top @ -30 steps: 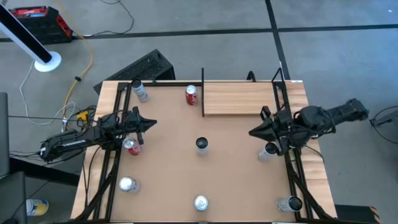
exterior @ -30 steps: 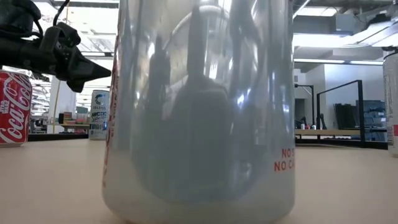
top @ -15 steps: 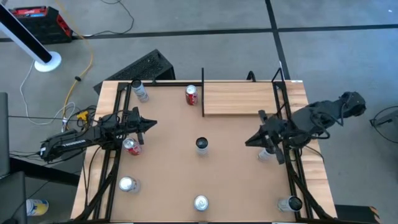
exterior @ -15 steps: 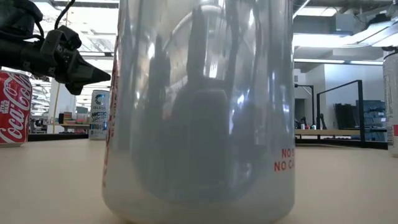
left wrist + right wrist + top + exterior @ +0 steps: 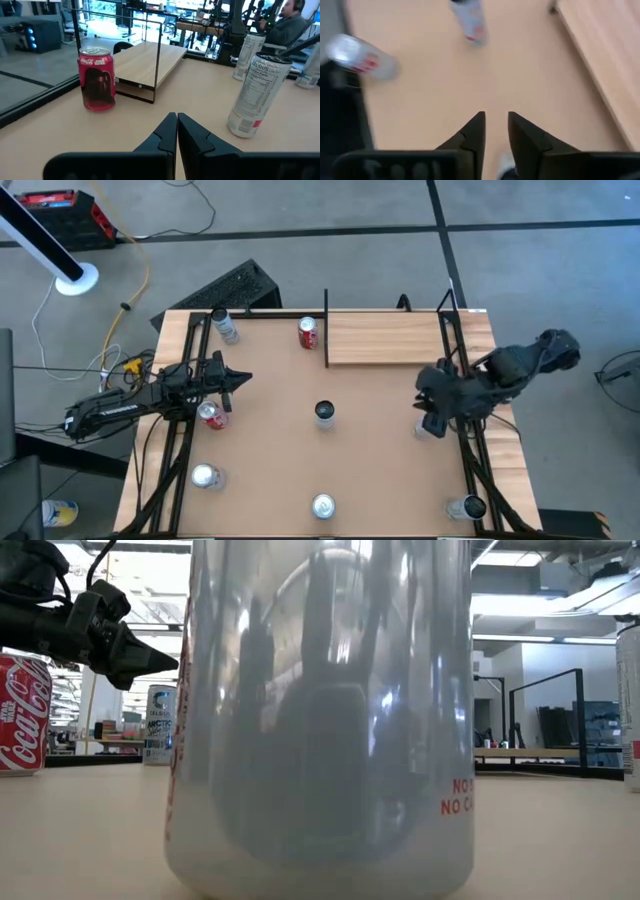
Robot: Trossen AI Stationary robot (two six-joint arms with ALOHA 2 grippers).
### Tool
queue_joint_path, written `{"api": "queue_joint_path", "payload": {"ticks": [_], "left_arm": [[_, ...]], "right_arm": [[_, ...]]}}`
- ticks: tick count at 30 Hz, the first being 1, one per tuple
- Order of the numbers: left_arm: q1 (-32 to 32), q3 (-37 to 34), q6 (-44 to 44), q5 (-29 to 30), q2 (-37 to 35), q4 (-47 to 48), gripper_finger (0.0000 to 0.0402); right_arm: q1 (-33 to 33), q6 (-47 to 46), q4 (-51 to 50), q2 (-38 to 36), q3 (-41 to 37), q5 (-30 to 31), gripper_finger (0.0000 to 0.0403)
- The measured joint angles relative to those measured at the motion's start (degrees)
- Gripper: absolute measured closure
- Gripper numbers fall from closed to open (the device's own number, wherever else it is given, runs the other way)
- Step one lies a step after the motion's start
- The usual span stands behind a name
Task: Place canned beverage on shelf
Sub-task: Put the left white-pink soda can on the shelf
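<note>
Over worktop's right edge I log right gripper, fingers slightly parted, empty; left gripper fingers shut; shelf bare.

Grey floor with dark seams, white pole base, red case

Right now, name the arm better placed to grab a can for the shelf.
Right: the right gripper hangs just over a silver can near the shelf, fingers parted. The left gripper is shut.

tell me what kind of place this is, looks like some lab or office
Probably a robotics lab or workshop: a grey concrete floor with loose cables, desks with monitors behind, and a seated person wearing headphones.
</note>
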State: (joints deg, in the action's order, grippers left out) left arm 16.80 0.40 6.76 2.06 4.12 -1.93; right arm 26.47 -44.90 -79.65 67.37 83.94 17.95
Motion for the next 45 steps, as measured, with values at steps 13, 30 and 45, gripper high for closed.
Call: {"api": "queue_joint_path", "payload": {"ticks": [13,30,45], "left_arm": [[0.0,0.0,3.5,-2.8,0.0,0.0,0.0402],[0.0,0.0,3.2,-2.8,0.0,0.0,0.0402],[0.0,0.0,3.3,-2.7,0.0,0.0,0.0402]], "right_arm": [[-1.0,-15.0,-9.3,4.1,-1.9,-6.7,0.0145],[0.8,-14.1,-10.3,4.9,-8.8,-12.0,0.0137],[0.9,7.7,-10.3,5.0,-10.3,-12.1,0.0137]]}}
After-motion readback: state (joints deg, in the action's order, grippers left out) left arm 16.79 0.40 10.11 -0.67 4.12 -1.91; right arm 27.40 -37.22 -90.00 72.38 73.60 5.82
